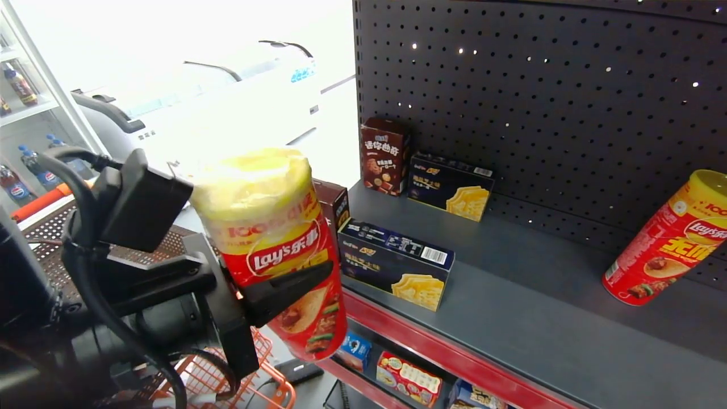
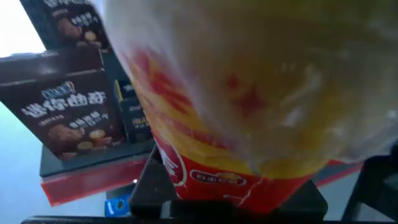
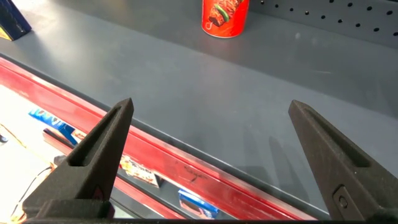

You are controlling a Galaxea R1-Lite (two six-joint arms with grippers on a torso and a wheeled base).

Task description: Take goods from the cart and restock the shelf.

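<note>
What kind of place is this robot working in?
Most likely a small shop or convenience store, perhaps a mock one. There is a pegboard-backed shelf stocked with snack boxes, bottled drinks on white shelves to the left, and an orange shopping cart below.

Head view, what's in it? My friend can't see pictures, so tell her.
The left claw holds a red and yellow chip can at the left end of the grey shelf. On the shelf are a blue box in front, a brown box at the back, and a second can tilted at the right.
</note>
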